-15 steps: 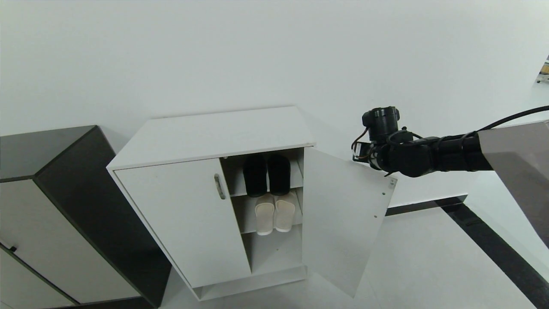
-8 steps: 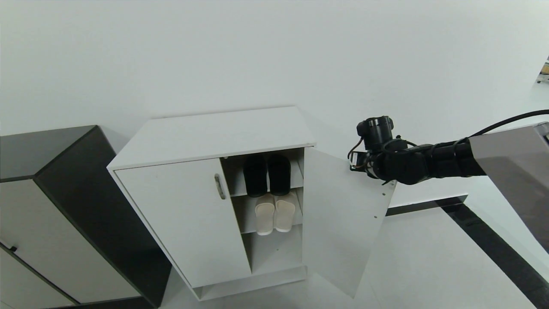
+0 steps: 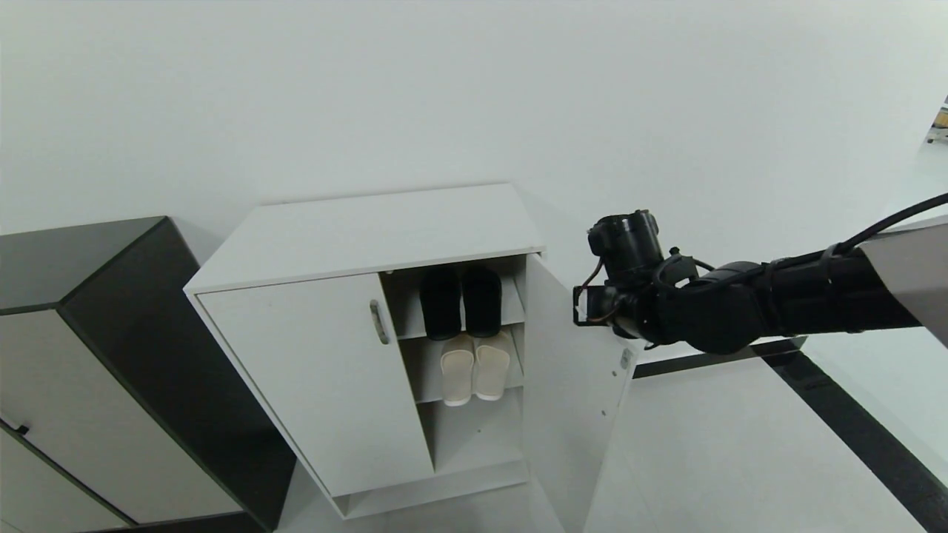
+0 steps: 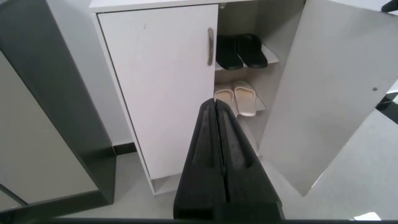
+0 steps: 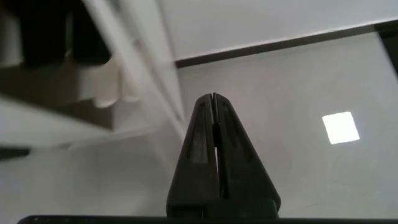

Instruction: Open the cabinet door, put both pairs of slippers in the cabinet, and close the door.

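The left gripper (image 4: 215,104) is nearest, low in front of the cabinet (image 3: 370,233). Its two fingers (image 4: 204,143) are pressed flat together and there is nothing between them. It points toward the shut left door (image 3: 318,377), well apart from it.

Farther on, the right gripper (image 5: 213,99) is beside the outer face of the open right door (image 3: 570,385), close to the door's top edge. Its fingers (image 5: 200,143) are also closed against each other and hold nothing. Whether they touch the door, I cannot tell. The door stands partly open, and its free edge points out over the pale floor (image 3: 740,444).

Behind the door, the inside of the cabinet is in view. The white slippers (image 3: 474,366) lie side by side on the middle shelf, with their near ends at the front edge of the shelf. The black slippers (image 3: 461,300) lie side by side on the top shelf, a little deeper in. The left door has a metal handle (image 3: 379,321) near its inner edge.

A dark cabinet (image 3: 133,355) stands just beside the left side of the white one. A black stripe (image 3: 852,414) runs on the floor at the right. The white wall (image 3: 474,96) is behind everything.
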Robot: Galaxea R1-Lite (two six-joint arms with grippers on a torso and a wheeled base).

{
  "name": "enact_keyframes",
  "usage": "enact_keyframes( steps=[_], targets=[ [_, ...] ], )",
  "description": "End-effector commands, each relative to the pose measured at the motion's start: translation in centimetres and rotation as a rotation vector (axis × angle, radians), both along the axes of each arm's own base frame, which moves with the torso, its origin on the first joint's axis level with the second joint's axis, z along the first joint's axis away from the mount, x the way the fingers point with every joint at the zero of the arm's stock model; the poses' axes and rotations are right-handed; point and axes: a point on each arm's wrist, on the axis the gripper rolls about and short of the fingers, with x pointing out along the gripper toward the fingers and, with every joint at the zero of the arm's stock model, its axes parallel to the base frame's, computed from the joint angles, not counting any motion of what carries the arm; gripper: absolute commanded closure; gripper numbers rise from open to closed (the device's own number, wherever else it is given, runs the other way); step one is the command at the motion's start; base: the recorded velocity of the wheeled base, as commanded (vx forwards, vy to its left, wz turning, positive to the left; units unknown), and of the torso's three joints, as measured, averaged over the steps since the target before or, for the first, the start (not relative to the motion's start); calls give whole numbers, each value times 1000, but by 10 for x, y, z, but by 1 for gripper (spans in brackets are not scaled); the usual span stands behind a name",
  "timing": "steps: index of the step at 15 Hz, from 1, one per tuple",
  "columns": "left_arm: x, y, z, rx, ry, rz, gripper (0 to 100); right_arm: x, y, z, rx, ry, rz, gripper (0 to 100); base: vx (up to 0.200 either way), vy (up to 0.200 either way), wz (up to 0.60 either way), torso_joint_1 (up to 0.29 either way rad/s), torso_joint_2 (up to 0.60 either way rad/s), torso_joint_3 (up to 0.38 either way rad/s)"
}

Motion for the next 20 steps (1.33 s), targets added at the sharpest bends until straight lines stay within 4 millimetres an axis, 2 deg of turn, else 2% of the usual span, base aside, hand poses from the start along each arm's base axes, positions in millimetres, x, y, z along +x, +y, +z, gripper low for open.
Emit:
enact_keyframes(
  steps=[1,4,8,11,17,20],
  targets=[
    [0,0,0,0,0,1,100,-32,10,19,20,-21,72,100,0,0,0,0,0,0],
    [0,0,0,0,0,1,100,-47,14,23,40,-7,149,100,0,0,0,0,0,0],
    [0,0,0,0,0,1,100,-51,13,11,49,6,232,100,0,0,0,0,0,0],
    [0,0,0,0,0,1,100,-54,12,-3,11,-66,288,100,0,0,0,0,0,0],
    [0,0,0,0,0,1,100,-58,15,-7,-1,-109,336,100,0,0,0,0,0,0],
    [0,0,0,0,0,1,100,-60,18,-9,-2,-103,351,100,0,0,600,-1,-1,-1]
  ],
)
